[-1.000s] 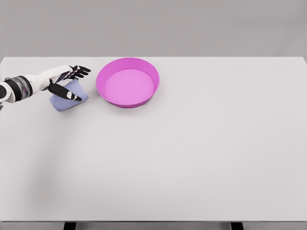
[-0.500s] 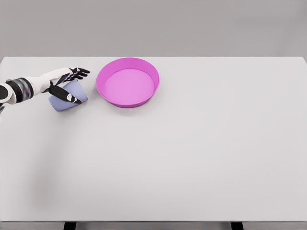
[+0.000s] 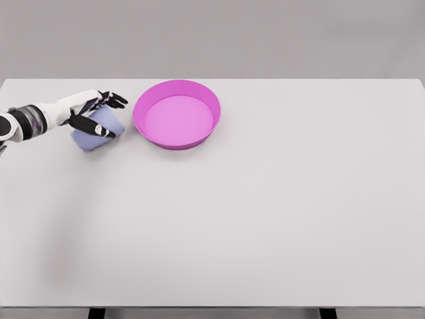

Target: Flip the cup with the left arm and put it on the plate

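Cup point(image 3: 97, 132) within left robot hand point(image 3: 93, 113)

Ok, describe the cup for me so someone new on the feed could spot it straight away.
Start at the big pink plate near the back of the white table. Look just to its left, where the left hand comes in from the picture's edge. The cup is the small pale lavender-blue thing between that hand's thumb and fingers, the only blue item, far smaller than the plate.
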Motion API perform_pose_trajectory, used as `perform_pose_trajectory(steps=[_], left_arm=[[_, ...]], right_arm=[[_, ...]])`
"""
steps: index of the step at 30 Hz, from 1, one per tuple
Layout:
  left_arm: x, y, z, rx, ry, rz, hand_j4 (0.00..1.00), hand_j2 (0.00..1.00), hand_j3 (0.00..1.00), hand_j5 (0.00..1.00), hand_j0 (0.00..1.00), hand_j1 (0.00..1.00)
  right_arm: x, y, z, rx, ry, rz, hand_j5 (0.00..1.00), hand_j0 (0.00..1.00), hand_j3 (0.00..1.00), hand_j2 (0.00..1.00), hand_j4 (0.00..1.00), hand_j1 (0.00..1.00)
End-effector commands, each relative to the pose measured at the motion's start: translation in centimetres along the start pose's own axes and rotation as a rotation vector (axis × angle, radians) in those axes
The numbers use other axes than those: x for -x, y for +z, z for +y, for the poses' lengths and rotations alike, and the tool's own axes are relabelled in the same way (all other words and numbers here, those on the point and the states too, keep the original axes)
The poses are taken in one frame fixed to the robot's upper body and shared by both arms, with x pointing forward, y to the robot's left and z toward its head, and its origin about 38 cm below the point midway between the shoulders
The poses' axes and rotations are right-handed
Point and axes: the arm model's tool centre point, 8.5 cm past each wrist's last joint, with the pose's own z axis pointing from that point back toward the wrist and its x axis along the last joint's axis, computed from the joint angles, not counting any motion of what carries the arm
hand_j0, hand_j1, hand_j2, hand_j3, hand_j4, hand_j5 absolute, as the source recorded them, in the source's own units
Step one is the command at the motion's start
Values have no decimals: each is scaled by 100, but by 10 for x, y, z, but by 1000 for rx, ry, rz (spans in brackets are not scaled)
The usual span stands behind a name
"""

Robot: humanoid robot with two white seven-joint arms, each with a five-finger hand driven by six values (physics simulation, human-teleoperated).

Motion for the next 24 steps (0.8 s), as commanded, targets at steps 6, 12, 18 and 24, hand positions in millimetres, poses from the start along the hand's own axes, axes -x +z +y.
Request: perform_pose_trajectory(steps=[6, 12, 18, 24], left_arm=[[-20, 2, 4, -15, -5, -70, 77, 77, 77, 77, 77, 77], [-35, 1, 8, -33, -13, -170, 77, 77, 77, 77, 77, 77], [-60, -4, 3, -42, -42, -314, 77, 77, 77, 77, 77, 77], [-81, -23, -14, -23, -24, -391, 77, 77, 77, 77, 77, 77]], right_arm=[[0, 0, 0, 0, 0, 0, 100, 100, 100, 100, 100, 100], [0, 0, 0, 0, 1, 0, 100, 100, 100, 100, 100, 100], [0, 0, 0, 0, 0, 0, 100, 100, 100, 100, 100, 100], [0, 0, 0, 0, 1, 0, 100, 100, 100, 100, 100, 100]])
